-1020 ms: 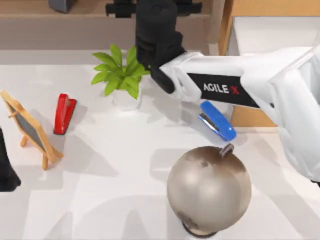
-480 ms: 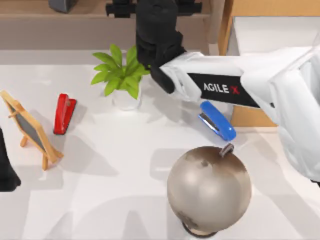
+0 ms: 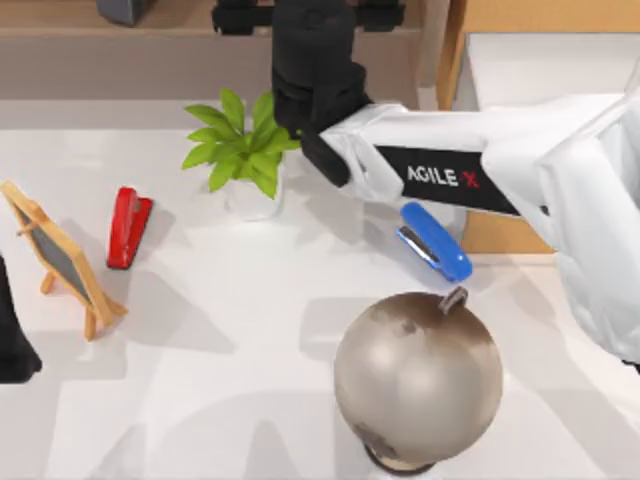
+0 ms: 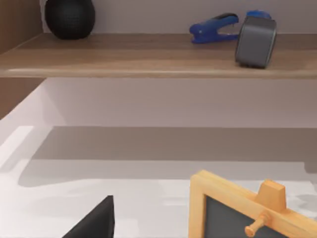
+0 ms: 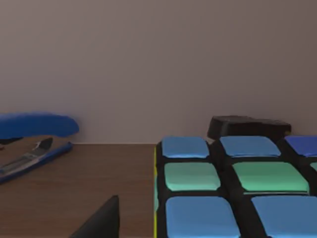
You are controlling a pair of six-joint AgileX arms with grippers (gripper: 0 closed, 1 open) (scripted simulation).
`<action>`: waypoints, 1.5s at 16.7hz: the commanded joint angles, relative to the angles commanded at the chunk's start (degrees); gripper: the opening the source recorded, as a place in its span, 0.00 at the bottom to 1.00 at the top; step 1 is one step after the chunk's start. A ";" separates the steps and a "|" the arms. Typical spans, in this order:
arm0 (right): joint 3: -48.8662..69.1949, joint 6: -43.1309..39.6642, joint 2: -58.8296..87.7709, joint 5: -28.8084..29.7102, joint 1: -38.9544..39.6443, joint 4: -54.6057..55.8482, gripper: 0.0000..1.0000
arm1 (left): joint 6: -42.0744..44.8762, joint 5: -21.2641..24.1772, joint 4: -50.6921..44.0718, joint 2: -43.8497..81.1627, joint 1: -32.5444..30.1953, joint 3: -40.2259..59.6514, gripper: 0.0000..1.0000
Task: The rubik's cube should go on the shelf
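One piece of lettering can be read: "AGILE X", printed on a black panel (image 3: 440, 178) along the white forearm of the right arm (image 3: 520, 160) in the top view. "AGILE" is white and the "X" is red. No other text, number or sign is legible on anything else.

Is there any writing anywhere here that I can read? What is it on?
"AGILE X", white letters with a red X, on the black panel of the right arm.
The chalkboard bears no writing.
No other writing shows on anything else.
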 joint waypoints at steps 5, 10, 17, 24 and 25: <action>-3.52 -2.79 -2.77 -1.52 0.17 3.54 1.00 | 0.00 0.00 0.00 0.00 0.00 0.00 1.00; -20.74 -15.14 -14.45 -7.83 -0.41 20.54 1.00 | 0.00 0.00 0.00 0.00 0.00 0.00 1.00; -55.15 -39.43 -31.41 -16.35 -3.37 50.36 1.00 | 0.00 0.00 0.00 0.00 0.00 0.00 1.00; -84.64 -66.01 -38.65 -19.53 -7.71 63.71 1.00 | 0.00 0.00 0.00 0.00 0.00 0.00 1.00; -87.96 -69.52 -38.51 -19.59 -8.81 63.97 1.00 | 0.00 0.00 0.00 0.00 0.00 0.00 1.00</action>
